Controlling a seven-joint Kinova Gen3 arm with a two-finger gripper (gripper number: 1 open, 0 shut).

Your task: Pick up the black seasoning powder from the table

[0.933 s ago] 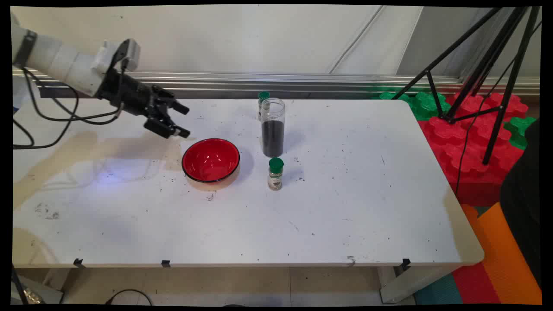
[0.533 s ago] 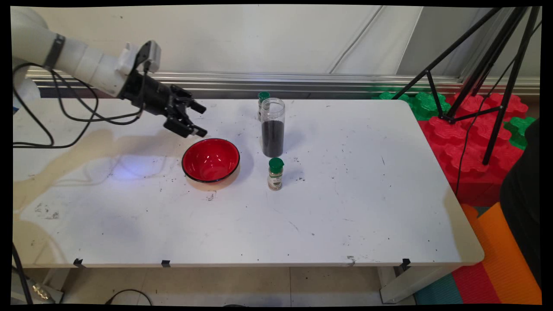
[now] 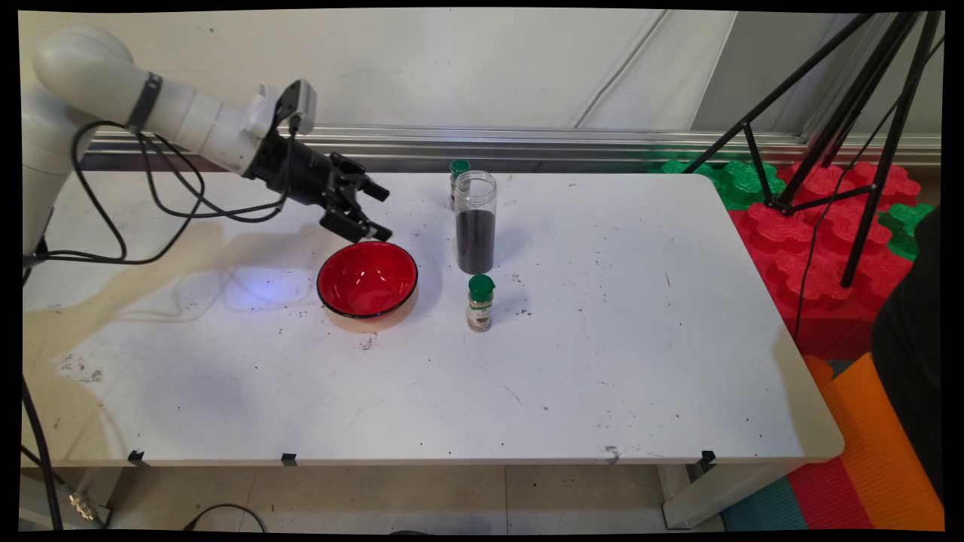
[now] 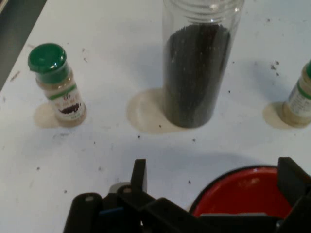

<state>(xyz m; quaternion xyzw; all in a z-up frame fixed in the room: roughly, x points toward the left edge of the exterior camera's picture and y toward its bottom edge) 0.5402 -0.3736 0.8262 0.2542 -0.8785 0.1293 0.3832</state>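
The jaws are set apart, with nothing held between them. The gripper [image 3: 380,212] is positioned above the far left rim of the red bowl [image 3: 367,280], clear of the table [image 3: 602,361], and is pointed toward the tall jar [image 3: 475,222]. In the hand view, the two fingers [image 4: 139,175] are seen rising from the bottom edge, one at the left of the bowl [image 4: 248,196] and one at the right edge of the frame, with the bowl's rim lying between them.

The bowl is red inside, with a dark rim, and is seen to be empty. The tall jar is located just to the right of the bowl and slightly farther back. It is clear, upright, without a lid, and roughly half filled with a dark granular substance.

A small spice bottle with a green cap [image 3: 480,302] is placed upright in front of the jar, near the bowl's right side. A second green-capped bottle [image 3: 458,175] is placed directly behind the jar and is partly hidden by it in the main view. In the hand view this second bottle [image 4: 57,85] is shown upright to the left of the jar [image 4: 197,63], apart from it.

Dark specks are scattered across the table surface around these items. Black cables [image 3: 151,203] are hung from the arm [image 3: 151,105].
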